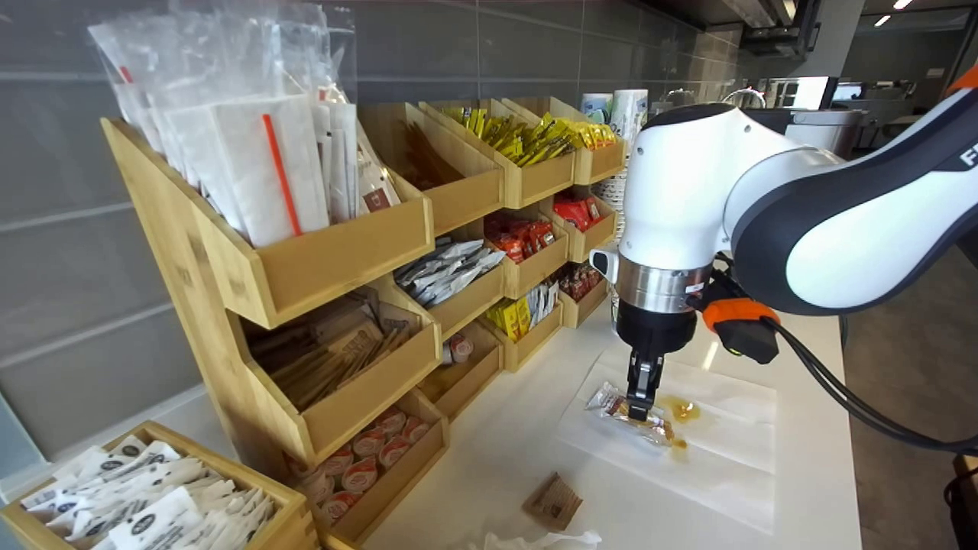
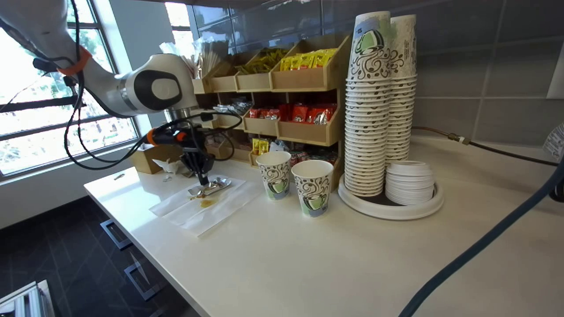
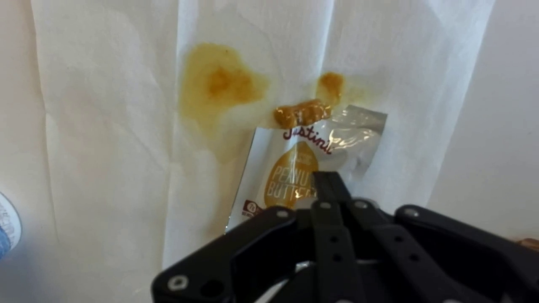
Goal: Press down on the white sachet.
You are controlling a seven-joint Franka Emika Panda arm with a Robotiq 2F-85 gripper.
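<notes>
The white sachet [image 3: 269, 172] with a tan peanut butter print lies flat on a white paper sheet [image 3: 105, 147]. It also shows in both exterior views [image 1: 611, 401] [image 2: 219, 183]. Brown paste [image 3: 302, 113] sits at its torn end in the wrist view. My gripper [image 3: 330, 173] points down over the middle of the sachet, its two fingertips together with nothing between them. In both exterior views the gripper [image 1: 639, 412] [image 2: 203, 181] reaches down to the sachet and its tips appear to touch it. The fingers hide the sachet's lower part in the wrist view.
Oily stains [image 3: 225, 82] mark the paper. A wooden rack [image 1: 367, 252] of condiments stands along the wall. A small brown square piece [image 1: 553, 502] lies on the counter. Two printed paper cups [image 2: 274, 176] [image 2: 313, 187] and tall cup stacks [image 2: 365, 132] stand nearby.
</notes>
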